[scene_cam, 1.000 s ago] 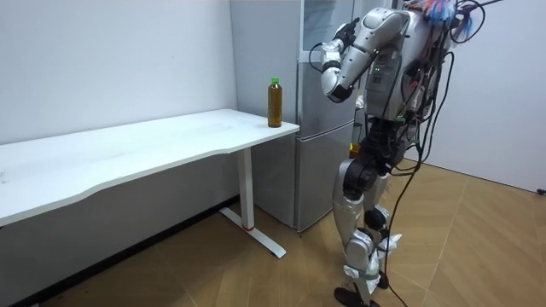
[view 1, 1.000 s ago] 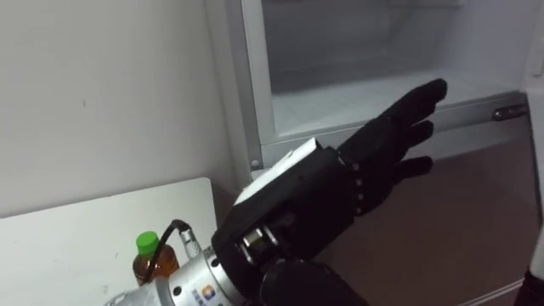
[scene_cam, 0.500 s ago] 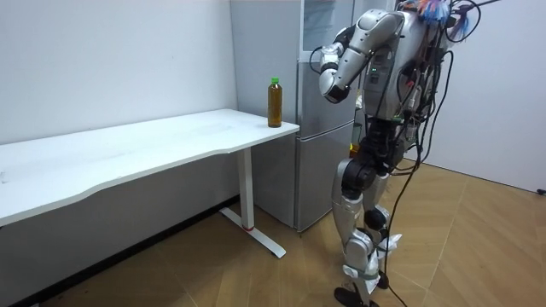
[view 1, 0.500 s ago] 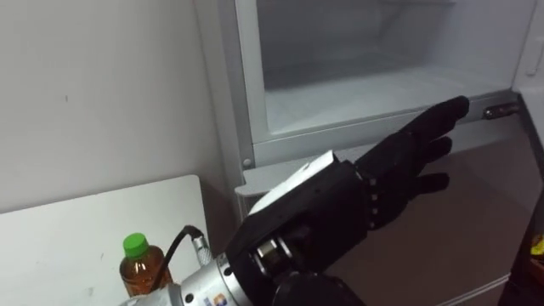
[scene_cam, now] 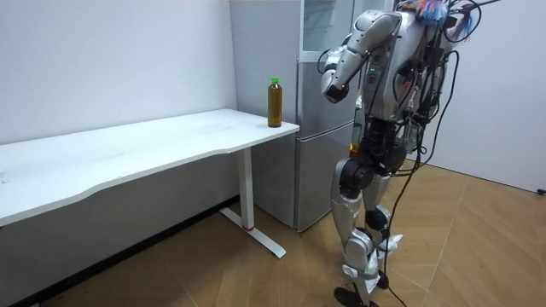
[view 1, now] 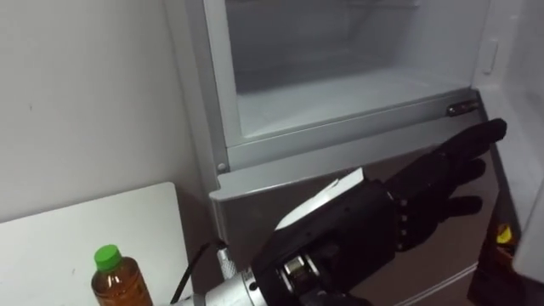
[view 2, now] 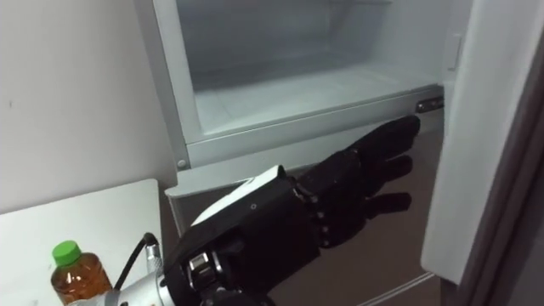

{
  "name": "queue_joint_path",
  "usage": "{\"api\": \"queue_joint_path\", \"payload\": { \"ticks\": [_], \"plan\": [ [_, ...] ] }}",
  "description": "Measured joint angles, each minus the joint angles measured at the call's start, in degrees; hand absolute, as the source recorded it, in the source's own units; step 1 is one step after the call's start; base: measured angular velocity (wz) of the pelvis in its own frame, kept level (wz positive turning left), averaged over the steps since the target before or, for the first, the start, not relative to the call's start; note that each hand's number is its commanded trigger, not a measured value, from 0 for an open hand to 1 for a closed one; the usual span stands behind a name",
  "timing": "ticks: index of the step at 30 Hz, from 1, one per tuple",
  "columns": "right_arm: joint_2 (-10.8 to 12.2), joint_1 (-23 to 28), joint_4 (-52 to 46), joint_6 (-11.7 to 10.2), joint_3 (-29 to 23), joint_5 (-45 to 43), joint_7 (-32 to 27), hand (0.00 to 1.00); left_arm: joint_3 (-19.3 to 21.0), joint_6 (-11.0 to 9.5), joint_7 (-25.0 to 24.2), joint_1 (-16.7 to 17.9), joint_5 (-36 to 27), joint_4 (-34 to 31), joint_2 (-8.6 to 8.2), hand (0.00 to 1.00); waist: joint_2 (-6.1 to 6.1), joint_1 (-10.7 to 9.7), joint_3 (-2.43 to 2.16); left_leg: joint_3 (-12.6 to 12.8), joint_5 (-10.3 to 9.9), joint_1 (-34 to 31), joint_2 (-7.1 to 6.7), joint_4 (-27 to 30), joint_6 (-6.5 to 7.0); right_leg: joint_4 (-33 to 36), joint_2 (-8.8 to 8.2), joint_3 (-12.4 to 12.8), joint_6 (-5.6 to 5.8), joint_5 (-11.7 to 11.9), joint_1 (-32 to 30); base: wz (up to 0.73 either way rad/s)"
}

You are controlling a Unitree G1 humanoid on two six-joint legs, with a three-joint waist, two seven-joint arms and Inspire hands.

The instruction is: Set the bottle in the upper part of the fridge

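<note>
Stands upright on the wood floor (scene_cam: 478, 230) close before the fridge (scene_cam: 316, 153), facing it, left arm raised toward the open upper compartment. Holds the left hand (view 1: 399, 208) out flat in front of the grey lower door (view 1: 255, 183), fingers (view 1: 476, 144) straight and lying side by side, thumb set apart below them, grasping nothing. Cannot tell whether the hand touches the door or hangs just off it. Brings the fingertips in just below the small metal fitting (view 1: 463, 108) at the right end of the compartment's sill.

Has the bottle (view 1: 115, 276) standing upright on the white counter (view 1: 144, 212), green cap on, amber liquid inside, to the left of the hand and well apart from it. Places it, by the room view, at the counter's end corner next to the fridge, with the raised arm above and beyond it.

Shows in the right eye view a broad stretch of the open white door (view 2: 476, 127) down the right side. Gives just a strip of that door at the edge of the left eye view, plus a small orange-and-yellow thing low at the right, too small to identify. Takes in from the room view part of the counter's length along the wall, its white leg, and the fridge's plain grey side.
</note>
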Motion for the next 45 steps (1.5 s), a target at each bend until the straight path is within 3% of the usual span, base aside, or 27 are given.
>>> {"api": "queue_joint_path", "payload": {
  "ticks": [10,12,21,26,34,45],
  "plan": [
    [-0.1,1.8,-0.8,0.0,-2.2,3.5,-1.2,0.0,0.1,0.0,-0.4,-0.2,0.0,0.0,-0.08,0.0,-0.22,-4.0,0.09,4.2,-0.4,0.4,0.61,-0.3,-0.46,1.2,0.86,2.4,-0.19,0.1,-1.7,-0.19],
    [-0.1,2.0,-0.8,0.0,-2.1,3.8,-1.2,0.0,0.0,0.0,-0.4,-0.6,0.0,0.0,-0.12,0.0,-0.46,-4.5,0.29,5.0,-0.5,0.6,0.75,-0.3,-0.58,1.4,1.11,3.3,-0.28,0.1,-1.9,-0.28],
    [0.1,2.1,-1.0,0.1,-2.1,4.2,-1.4,0.0,-2.0,0.0,-0.7,-2.3,-2.1,0.6,-1.38,0.0,-0.63,-6.1,0.4,7.8,-1.1,0.7,1.67,-0.3,-1.3,2.1,2.83,6.7,-0.96,0.7,-3.5,-0.22],
    [0.1,1.9,-1.0,0.1,-2.0,4.3,-2.3,0.0,-3.4,0.0,-0.8,-4.4,-4.8,1.7,-1.38,0.0,-0.27,-7.1,0.36,7.8,-1.1,0.3,1.89,-0.3,-1.54,1.8,2.91,7.2,-1.17,0.8,-3.9,-0.07],
    [-0.2,1.3,-1.0,0.1,-1.9,6.2,-3.1,0.0,-5.7,0.0,-0.2,-8.2,-7.9,3.1,-1.5,0.0,1.6,-7.3,0.55,7.9,-1.1,0.1,1.84,0.1,-1.55,1.8,2.92,8.1,-1.17,0.8,-4.0,-0.04],
    [-0.2,1.8,-0.7,0.2,-2.1,6.1,-3.4,0.0,-5.5,0.0,-0.2,-9.3,-8.9,6.1,-2.24,0.0,1.79,-8.5,0.58,7.3,-1.0,0.2,1.94,0.7,-1.66,1.9,2.79,7.5,-1.28,0.8,-3.7,0.01]
  ]
}}
